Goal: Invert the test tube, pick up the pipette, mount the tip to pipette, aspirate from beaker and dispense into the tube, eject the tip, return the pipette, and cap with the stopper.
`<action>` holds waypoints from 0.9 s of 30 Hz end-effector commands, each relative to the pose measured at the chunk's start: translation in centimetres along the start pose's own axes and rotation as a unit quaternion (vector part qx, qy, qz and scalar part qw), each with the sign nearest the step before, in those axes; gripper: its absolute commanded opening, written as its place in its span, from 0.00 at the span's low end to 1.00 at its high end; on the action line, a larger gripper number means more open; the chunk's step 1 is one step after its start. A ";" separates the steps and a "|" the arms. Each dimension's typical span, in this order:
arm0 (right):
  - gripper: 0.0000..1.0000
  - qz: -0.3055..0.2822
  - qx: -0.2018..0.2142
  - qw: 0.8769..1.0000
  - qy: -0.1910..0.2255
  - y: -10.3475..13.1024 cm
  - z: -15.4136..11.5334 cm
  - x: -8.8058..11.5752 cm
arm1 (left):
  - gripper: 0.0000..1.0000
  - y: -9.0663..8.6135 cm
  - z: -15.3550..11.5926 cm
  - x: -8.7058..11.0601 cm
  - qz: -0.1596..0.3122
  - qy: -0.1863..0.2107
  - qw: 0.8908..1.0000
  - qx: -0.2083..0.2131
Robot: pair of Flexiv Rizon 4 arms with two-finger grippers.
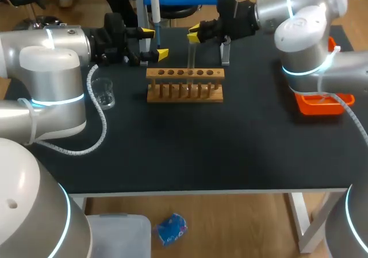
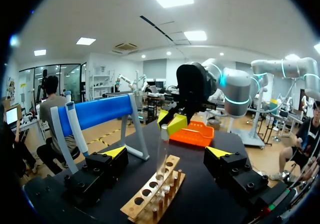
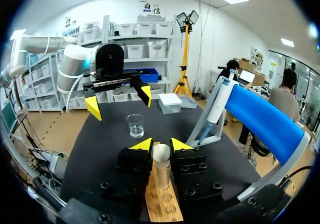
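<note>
A clear test tube (image 1: 192, 56) stands upright with its lower end at the wooden rack (image 1: 184, 87). My right gripper (image 1: 196, 35) is shut on its upper end. In the right wrist view the tube's open mouth (image 3: 161, 153) shows between that gripper's (image 3: 161, 145) yellow tips. My left gripper (image 1: 156, 43) is open, just left of the tube. In the left wrist view the tube (image 2: 161, 154) rises from the rack (image 2: 150, 196) ahead of the wide-apart fingers (image 2: 115, 151). The blue-and-white pipette (image 1: 154, 4) hangs on its stand behind the rack. The glass beaker (image 1: 103, 92) sits left of the rack.
An orange tray (image 1: 319, 104) lies at the table's right side under my right arm. The right leg of the pipette stand (image 1: 225, 53) is just behind the rack's right end. The front half of the black table (image 1: 201, 149) holds nothing else.
</note>
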State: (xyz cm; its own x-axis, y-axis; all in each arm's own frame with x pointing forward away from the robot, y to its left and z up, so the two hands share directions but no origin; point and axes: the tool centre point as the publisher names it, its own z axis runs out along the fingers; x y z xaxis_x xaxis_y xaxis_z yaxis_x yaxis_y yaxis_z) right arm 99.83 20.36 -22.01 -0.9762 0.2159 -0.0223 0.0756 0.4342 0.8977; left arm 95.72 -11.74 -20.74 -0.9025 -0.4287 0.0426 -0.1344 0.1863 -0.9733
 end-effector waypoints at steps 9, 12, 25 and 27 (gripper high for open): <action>0.00 0.005 0.006 1.000 -0.001 -1.0 -0.2 0.5 | 1.00 0.1 0.1 0.1 0.001 -0.003 1.000 0.002; 0.00 0.005 0.009 1.000 -0.001 -1.2 -0.1 0.5 | 1.00 0.1 0.1 0.1 0.001 -0.003 1.000 0.002; 0.00 0.012 0.010 1.000 0.003 -2.5 0.6 0.7 | 1.00 0.1 0.1 0.1 0.001 -0.003 1.000 0.002; 0.00 0.011 0.011 1.000 0.003 -2.5 0.6 0.7 | 1.00 0.1 0.1 0.1 0.001 -0.003 1.000 0.002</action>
State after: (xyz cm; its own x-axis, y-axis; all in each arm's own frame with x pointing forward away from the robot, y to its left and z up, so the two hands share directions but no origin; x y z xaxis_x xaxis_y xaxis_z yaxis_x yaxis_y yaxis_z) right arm 99.09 19.93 -23.67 -0.9752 0.2214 -0.0002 0.1005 0.4438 0.8905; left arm 95.72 -11.74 -20.74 -0.9025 -0.4287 0.0425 -0.1344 0.1863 -0.9733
